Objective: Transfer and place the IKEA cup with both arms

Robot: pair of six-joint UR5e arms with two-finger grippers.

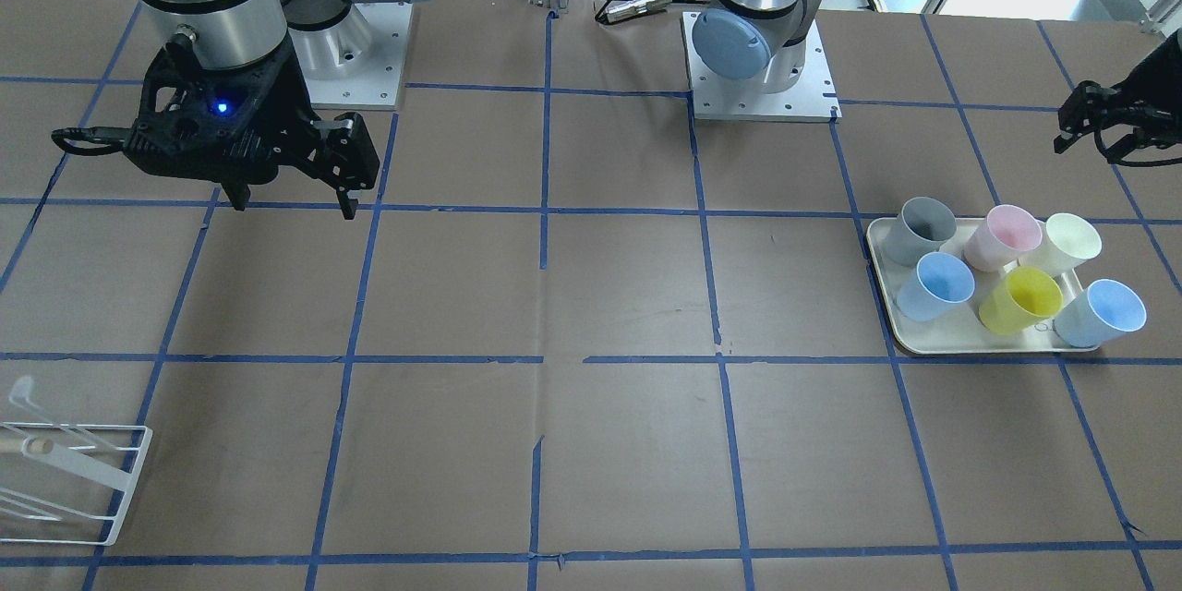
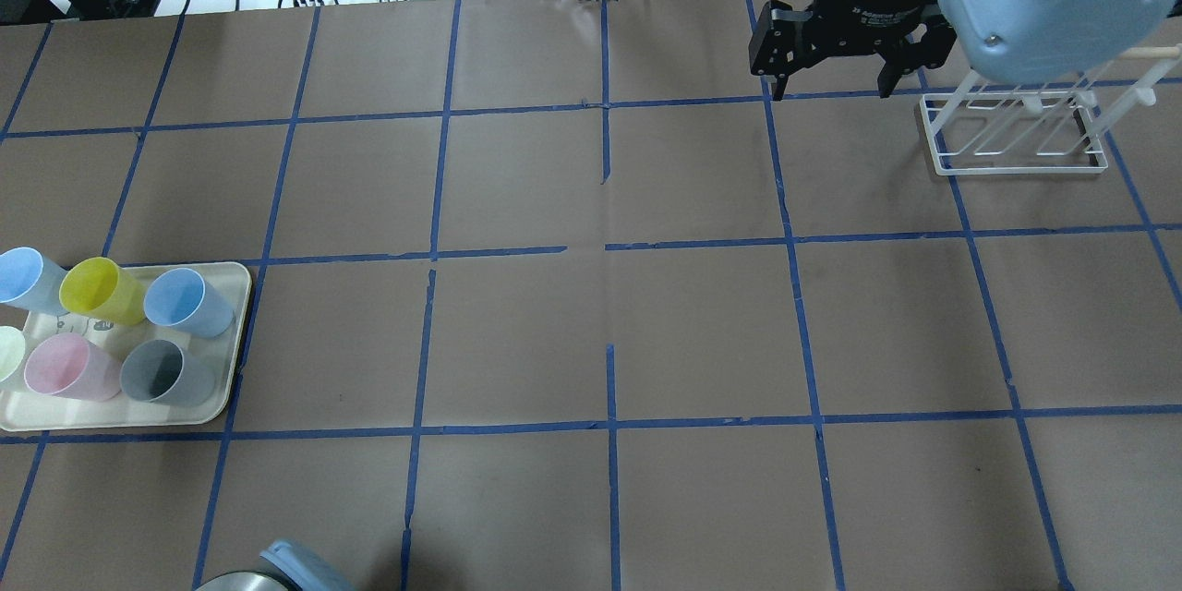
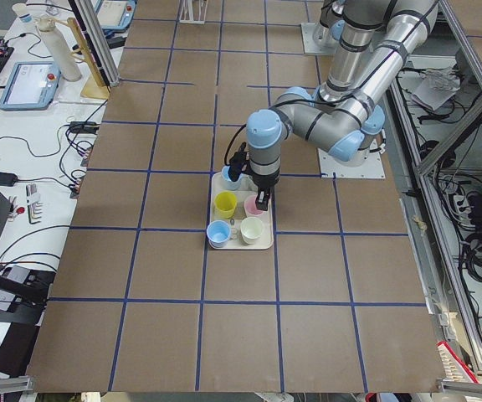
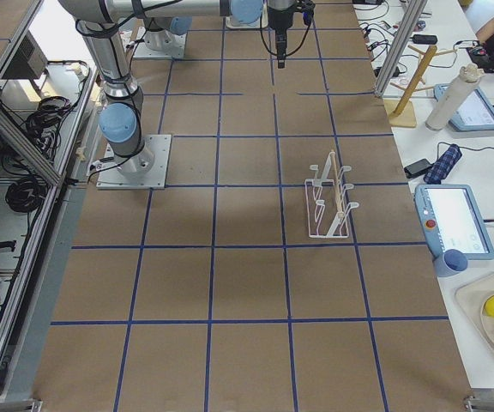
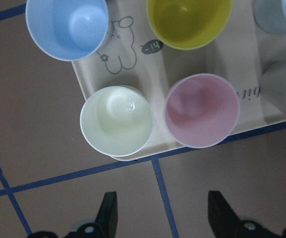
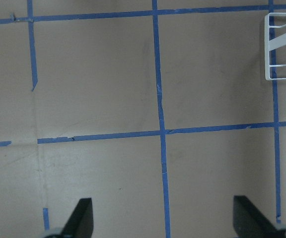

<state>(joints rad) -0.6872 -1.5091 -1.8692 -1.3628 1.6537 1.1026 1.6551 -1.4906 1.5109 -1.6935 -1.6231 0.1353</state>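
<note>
The cream IKEA cup (image 1: 1071, 241) stands upright at a corner of a cream tray (image 1: 926, 343), next to a pale pink cup (image 1: 1001, 235). In the left wrist view the cream cup (image 5: 116, 120) sits just ahead of my left gripper (image 5: 163, 214), which is open, empty and hovers above the table by the tray's edge. The left gripper also shows in the front view (image 1: 1079, 135) and the left side view (image 3: 251, 186). My right gripper (image 1: 295, 206) is open and empty, high above the table far from the cups; it shows in the overhead view (image 2: 831, 90) too.
The tray also holds a grey cup (image 1: 920, 230), a yellow cup (image 1: 1019, 299) and two blue cups (image 1: 935, 285). A white wire rack (image 2: 1014, 137) stands near my right gripper. Blue tape lines grid the brown table.
</note>
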